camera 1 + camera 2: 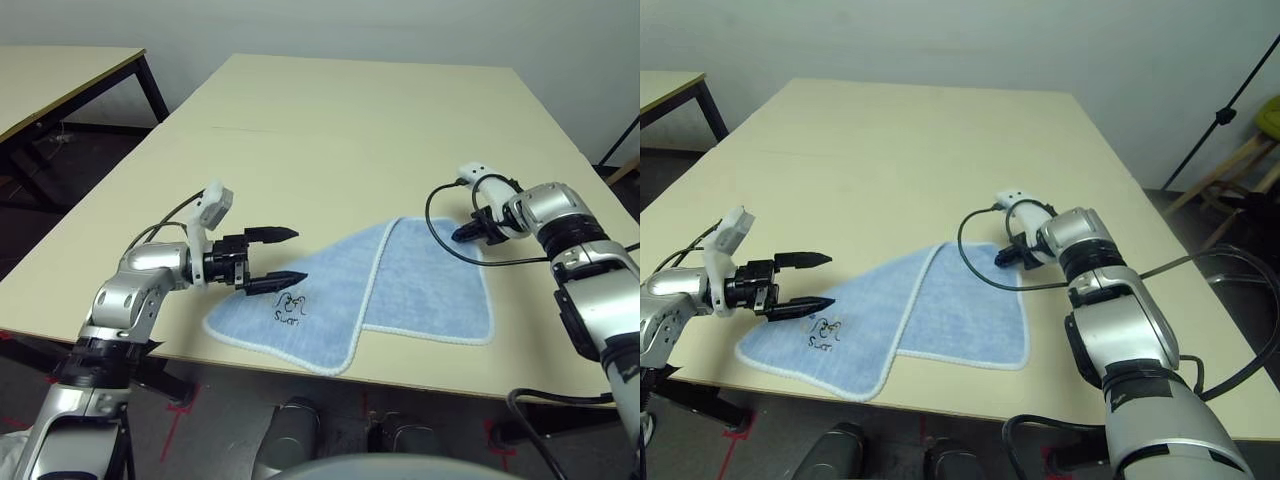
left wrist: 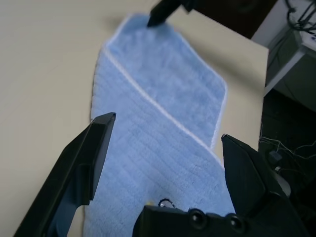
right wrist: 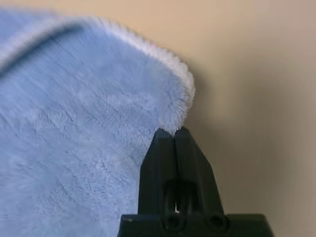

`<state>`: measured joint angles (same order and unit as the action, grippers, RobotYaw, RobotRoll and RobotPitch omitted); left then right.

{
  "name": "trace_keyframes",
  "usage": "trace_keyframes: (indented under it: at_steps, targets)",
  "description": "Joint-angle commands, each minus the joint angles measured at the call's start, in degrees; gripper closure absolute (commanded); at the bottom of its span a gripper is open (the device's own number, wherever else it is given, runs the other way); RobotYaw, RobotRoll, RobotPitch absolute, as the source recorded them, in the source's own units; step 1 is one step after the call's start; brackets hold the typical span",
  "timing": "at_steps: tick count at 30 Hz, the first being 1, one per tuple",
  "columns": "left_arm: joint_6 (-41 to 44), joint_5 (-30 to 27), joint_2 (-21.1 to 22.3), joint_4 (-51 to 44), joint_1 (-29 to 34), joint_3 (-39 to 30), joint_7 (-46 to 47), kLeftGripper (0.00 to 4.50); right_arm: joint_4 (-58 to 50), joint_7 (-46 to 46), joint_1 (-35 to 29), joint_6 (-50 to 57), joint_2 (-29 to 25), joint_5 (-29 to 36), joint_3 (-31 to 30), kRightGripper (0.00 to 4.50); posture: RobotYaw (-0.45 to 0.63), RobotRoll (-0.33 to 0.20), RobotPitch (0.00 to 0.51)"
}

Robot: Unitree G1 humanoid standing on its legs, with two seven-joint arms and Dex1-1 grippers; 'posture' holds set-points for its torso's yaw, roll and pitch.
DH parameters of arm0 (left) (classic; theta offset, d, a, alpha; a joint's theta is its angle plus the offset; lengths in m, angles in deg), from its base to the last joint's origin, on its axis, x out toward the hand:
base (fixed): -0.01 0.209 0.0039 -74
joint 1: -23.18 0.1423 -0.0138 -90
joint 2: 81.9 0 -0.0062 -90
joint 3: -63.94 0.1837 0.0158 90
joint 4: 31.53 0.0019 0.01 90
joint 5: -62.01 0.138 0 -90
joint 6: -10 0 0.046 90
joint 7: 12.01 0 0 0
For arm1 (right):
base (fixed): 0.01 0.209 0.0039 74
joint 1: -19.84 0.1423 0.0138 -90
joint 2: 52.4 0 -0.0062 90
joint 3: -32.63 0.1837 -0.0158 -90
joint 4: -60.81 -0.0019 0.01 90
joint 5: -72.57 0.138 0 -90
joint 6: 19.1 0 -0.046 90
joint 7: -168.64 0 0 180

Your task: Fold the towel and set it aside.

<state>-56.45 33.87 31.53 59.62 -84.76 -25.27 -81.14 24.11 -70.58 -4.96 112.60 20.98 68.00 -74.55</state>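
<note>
Towel [image 1: 325,285]: under the left claw [image 1: 272,262], blue, white edge, folded over
Left claw: open wide
Right claw [image 3: 175,133]: pinching towel's edge

Left eye view: lighting even, moderately bright; no harsh glare on the table [image 1: 330,120]. Left wrist view: soft shadow upper right, beside the towel [image 2: 163,108]. Right wrist view: towel pile blurred toward lower left; diffuse shadow at right.
</note>
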Motion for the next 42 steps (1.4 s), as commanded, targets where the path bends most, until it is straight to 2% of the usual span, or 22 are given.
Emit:
trace_keyframes:
  at_steps: [1,7,13,15,19,23,27,31,36,42]
  targets:
    - [3.93,-0.48,-0.11,-2.88,-1.41,0.8,1.63,0.0,-5.29,-0.9,4.46,0.78,-0.09,1.05,2.04,4.43,0.18,0.0,0.029]
    - [11.24,-3.26,-1.37,-7.88,-3.72,0.52,5.84,0.0,-10.16,-0.14,11.89,0.69,0.06,2.11,4.54,4.43,0.18,0.0,0.034]
    - [15.07,-3.52,-3.34,-10.76,-6.41,1.78,10.02,0.0,-9.1,1.39,16.9,-4.6,0.09,1.15,5.26,4.43,0.18,0.0,0.034]
    - [15.12,-1.94,-3.9,-10.43,-7.24,3.28,11.34,0.0,-7.72,1.91,18.59,-6.07,0.42,1.11,5.53,4.43,0.18,0.0,0.033]
    - [17.74,0.26,-7.98,-7.23,-10.77,6.26,16.24,0.0,-4.01,3.54,21.77,-9.39,1.84,1.43,6.45,4.43,0.18,0.0,0.033]
    - [20.82,5.81,-11.9,-5.76,-13.97,12.56,22.13,0.0,-0.2,5.26,22.83,-12.32,3.06,0.72,6.41,4.43,0.19,0.0,0.035]
    - [22.66,8.27,-16.56,-3.11,-15.93,17.09,24.31,0.0,2.42,6.03,22.88,-14.18,3.87,0.16,6.24,4.43,0.19,0.0,0.037]
    - [21.38,13.31,-20.22,2.05,-17.93,22.55,26.0,0.0,4.75,7.02,22.92,-15.39,4.21,-0.28,6.51,4.43,0.19,0.0,0.04]
    - [19.38,17.63,-27.01,10.02,-20.75,25.14,29.1,0.0,6.12,7.33,22.7,-16.06,4.55,-0.71,6.73,4.43,0.18,0.0,0.051]
    - [17.43,21.48,-29.28,13.77,-20.42,26.79,29.83,0.0,5.33,6.2,22.1,-15.44,4.54,-0.44,7.08,4.43,0.17,0.0,0.069]
